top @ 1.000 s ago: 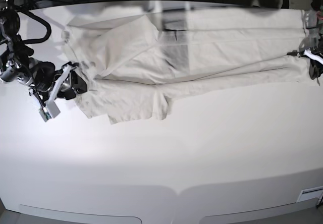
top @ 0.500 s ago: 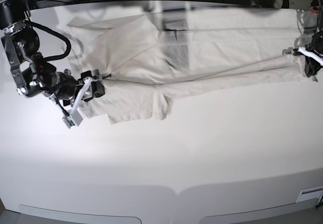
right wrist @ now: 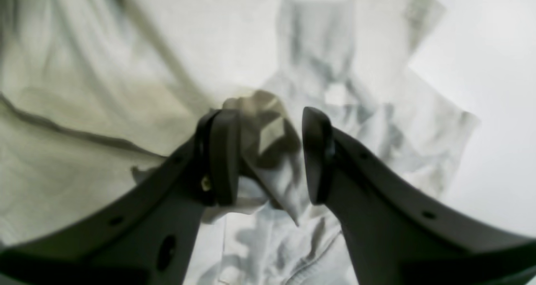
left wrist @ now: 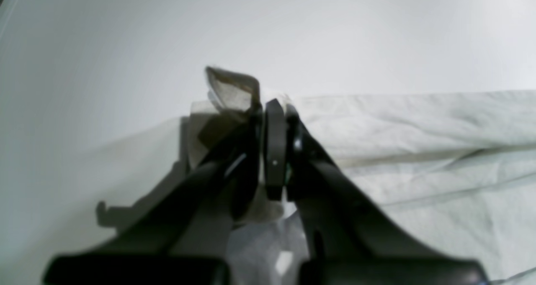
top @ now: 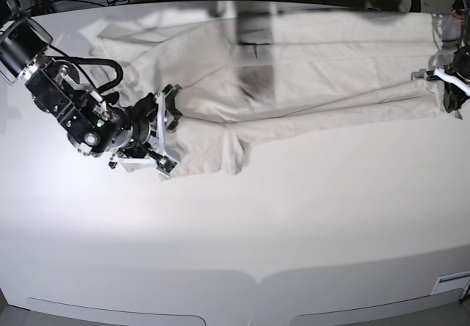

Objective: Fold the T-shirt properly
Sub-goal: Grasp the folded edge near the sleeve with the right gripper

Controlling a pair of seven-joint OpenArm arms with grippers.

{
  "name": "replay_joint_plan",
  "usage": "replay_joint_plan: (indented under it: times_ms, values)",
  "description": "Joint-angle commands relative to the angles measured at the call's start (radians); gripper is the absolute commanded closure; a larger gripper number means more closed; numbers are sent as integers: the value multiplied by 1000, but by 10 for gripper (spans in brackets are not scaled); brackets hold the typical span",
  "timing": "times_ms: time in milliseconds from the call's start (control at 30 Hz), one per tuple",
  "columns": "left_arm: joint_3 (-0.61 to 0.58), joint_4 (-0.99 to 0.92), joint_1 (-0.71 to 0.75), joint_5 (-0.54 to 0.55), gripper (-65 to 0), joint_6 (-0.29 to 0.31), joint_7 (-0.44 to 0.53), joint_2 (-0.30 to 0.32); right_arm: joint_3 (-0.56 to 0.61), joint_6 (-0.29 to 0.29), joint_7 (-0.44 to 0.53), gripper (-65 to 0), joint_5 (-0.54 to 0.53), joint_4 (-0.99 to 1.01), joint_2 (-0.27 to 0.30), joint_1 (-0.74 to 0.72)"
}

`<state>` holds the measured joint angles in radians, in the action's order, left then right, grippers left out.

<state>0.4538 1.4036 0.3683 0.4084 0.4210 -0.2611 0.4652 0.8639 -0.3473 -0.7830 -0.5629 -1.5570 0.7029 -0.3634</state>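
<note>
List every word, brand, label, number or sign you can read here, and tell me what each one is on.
None can be read in any view.
T-shirt: no print or lettering shows on the cloth in view.
Pale panel at the table's near right corner: dark marks, too small to make out as text.
Both arms: no legible lettering.

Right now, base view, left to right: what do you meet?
Black-and-silver right arm with its open tool → pale beige cotton T-shirt's narrow folded front strip → black-and-white left tool, shut on the T-shirt's edge.
</note>
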Motion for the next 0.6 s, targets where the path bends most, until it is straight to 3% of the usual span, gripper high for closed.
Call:
replay_joint_plan:
  times_ms: [0, 200, 367, 567]
  values:
    - [11, 17, -3, 8, 0, 2, 27, 19, 2, 7, 10, -249, 14, -27, 12, -34]
    - [11, 17, -3, 8, 0, 2, 27, 19, 21, 15, 6, -249, 10, -76, 26, -49]
    - [11, 17, -3, 8, 0, 2, 28, 19, 21, 15, -11, -249, -33, -127, 84, -47]
    - [11, 17, -6, 10, 0, 2, 31, 19, 21, 15, -4, -249, -8, -145, 144, -11]
